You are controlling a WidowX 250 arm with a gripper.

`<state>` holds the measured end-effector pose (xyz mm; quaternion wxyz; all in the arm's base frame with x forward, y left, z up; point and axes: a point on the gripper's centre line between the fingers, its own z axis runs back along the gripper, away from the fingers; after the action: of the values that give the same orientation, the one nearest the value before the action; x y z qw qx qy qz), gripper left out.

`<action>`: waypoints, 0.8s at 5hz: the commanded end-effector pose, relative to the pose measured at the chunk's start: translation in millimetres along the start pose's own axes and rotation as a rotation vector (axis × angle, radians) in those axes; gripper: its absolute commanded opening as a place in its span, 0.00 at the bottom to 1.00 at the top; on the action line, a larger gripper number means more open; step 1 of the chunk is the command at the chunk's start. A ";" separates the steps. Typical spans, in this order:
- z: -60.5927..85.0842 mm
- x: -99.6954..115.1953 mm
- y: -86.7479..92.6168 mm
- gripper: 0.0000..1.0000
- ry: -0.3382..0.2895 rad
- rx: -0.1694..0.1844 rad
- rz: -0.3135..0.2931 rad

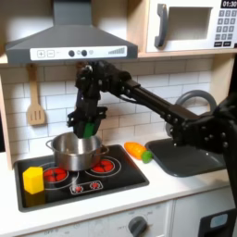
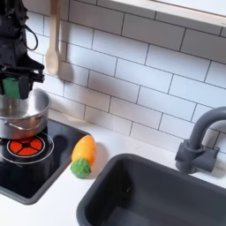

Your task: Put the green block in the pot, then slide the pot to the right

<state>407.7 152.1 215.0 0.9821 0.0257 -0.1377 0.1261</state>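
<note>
The silver pot (image 1: 76,152) stands at the back of the toy stove (image 1: 111,181), between the two burners; in the second exterior view the pot (image 2: 25,113) is at the left edge. My gripper (image 1: 86,126) hangs just above the pot's mouth, pointing down. It is shut on the small green block (image 1: 89,123). In the second exterior view the gripper (image 2: 14,86) holds the green block (image 2: 10,86) above the pot's rim, with the block's left part cut off by the frame edge.
A yellow block (image 1: 33,179) sits on the stove's front left corner. An orange-and-green toy vegetable (image 1: 139,151) (image 2: 83,155) lies between stove and sink (image 1: 190,157) (image 2: 150,190). A faucet (image 2: 199,139) stands behind the sink. A wooden spatula (image 1: 35,104) hangs on the tiled wall.
</note>
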 end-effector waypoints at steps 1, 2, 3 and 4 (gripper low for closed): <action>-7.2 8.4 -0.1 0.00 -0.005 -0.001 -0.015; -8.9 11.5 -0.2 0.00 -0.007 0.002 -0.022; -13.5 9.7 0.2 0.00 0.006 0.006 -0.032; -12.0 7.7 2.1 1.00 0.017 0.012 -0.054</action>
<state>418.6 157.3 207.3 0.9852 0.0332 -0.1328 0.1030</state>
